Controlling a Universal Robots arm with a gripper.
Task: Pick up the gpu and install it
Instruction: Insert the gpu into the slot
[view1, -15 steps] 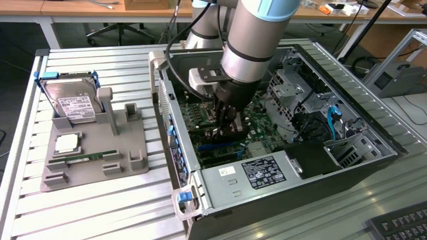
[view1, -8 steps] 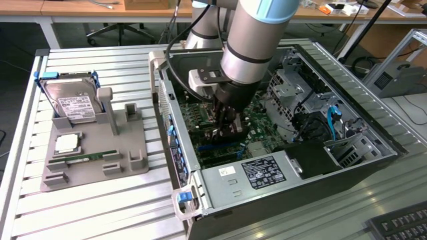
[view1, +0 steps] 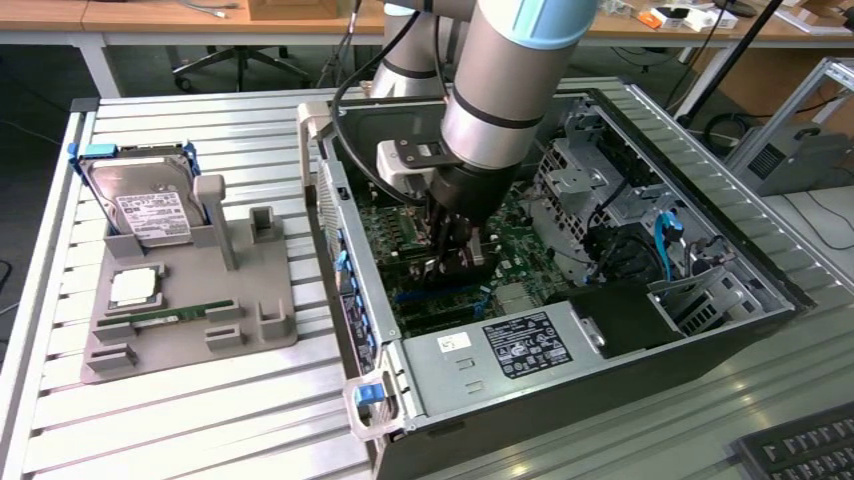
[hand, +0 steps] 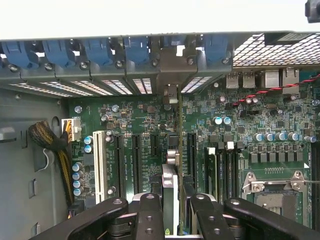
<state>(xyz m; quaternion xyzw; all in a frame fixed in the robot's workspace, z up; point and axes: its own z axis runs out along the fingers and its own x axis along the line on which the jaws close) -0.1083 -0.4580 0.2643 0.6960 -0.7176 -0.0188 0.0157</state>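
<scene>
Mostly the gpu (hand: 170, 200) is hidden, seen thin and edge-on (green board, silver bracket). The pincer (hand: 172, 212) pinches it above the motherboard (hand: 130, 125).

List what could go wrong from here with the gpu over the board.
1. The gpu hangs edge-on in the gripper above the motherboard; if it sits off the slot line, pressing could stress card or slot.
2. Its bracket end nears the blue slot latches; it might catch there.
3. The red cable and capacitors lie close by and could be brushed.
</scene>
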